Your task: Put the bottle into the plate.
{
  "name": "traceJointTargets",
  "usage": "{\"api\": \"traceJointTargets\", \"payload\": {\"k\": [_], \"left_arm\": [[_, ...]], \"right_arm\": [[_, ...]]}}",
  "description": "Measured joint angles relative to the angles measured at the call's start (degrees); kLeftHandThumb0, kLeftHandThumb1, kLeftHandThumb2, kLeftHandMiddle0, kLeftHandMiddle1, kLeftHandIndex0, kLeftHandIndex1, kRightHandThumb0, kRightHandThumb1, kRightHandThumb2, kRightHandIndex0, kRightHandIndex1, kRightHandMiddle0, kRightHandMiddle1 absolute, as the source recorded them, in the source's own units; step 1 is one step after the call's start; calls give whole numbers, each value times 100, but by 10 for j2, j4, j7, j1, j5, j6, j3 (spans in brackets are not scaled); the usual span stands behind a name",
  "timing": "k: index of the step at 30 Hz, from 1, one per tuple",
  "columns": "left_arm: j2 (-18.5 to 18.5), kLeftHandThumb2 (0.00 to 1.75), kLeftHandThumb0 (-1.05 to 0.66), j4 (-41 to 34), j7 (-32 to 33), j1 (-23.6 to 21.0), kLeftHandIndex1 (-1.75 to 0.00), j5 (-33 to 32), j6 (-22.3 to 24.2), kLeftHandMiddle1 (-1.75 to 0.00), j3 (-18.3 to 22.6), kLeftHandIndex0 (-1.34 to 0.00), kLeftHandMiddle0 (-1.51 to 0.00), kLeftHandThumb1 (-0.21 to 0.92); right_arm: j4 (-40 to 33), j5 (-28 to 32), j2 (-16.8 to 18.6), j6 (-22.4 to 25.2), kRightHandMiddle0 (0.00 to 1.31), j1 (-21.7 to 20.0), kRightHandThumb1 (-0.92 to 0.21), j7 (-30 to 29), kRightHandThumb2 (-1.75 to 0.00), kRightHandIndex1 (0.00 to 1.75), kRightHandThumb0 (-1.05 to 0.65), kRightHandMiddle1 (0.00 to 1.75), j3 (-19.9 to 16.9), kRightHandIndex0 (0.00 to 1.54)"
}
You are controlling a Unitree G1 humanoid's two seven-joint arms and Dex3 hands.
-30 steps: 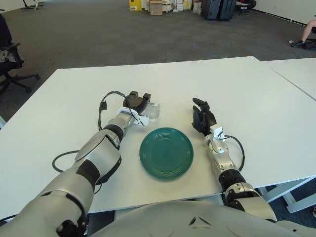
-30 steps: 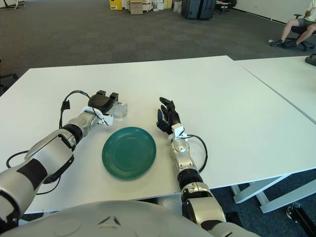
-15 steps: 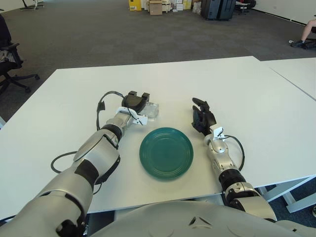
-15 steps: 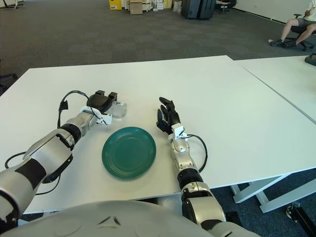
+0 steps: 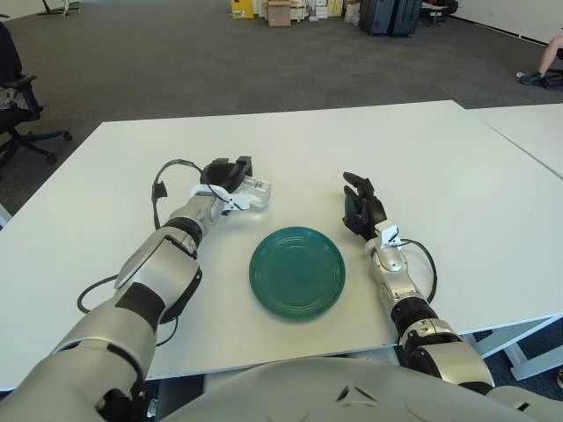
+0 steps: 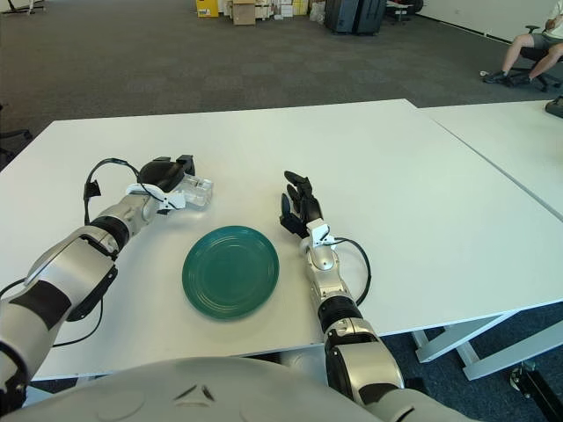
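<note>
A small clear plastic bottle (image 5: pixel 252 191) lies on its side, held in my left hand (image 5: pixel 227 177), whose black fingers curl over its left end. Bottle and hand are behind and to the left of the round dark green plate (image 5: pixel 296 272), which lies flat on the white table (image 5: pixel 422 158) with nothing in it. My right hand (image 5: pixel 360 206) shows just right of the plate with its fingers relaxed and spread, holding nothing.
A black cable (image 5: pixel 163 176) loops off my left wrist over the table. A second white table (image 5: pixel 532 132) adjoins on the right. Beyond the far edge are grey carpet, an office chair (image 5: pixel 16 105) at left and boxes at the back.
My left hand has drawn the bottle back and to the left, away from the plate. The right hand and the plate have stayed put.
</note>
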Motion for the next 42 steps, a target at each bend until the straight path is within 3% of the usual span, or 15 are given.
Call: {"api": "traceJointTargets", "payload": {"k": [23, 35, 42], "left_arm": [[26, 170, -1, -36, 45, -46, -174, 0, -155, -175, 18, -66, -85, -2], [32, 160, 0, -53, 72, -46, -175, 10, -215, -174, 8, -58, -77, 8], [34, 160, 0, -56, 83, -45, -175, 27, -232, -175, -6, -58, -78, 7]], "right_arm": [[22, 1, -1, -8, 0, -13, -92, 12, -86, 1, -71, 74, 0, 24], [-17, 3, 3, 33, 0, 1, -92, 7, -83, 1, -70, 70, -1, 25], [-13, 4, 2, 12, 0, 4, -92, 12, -84, 0, -72, 70, -1, 24]]}}
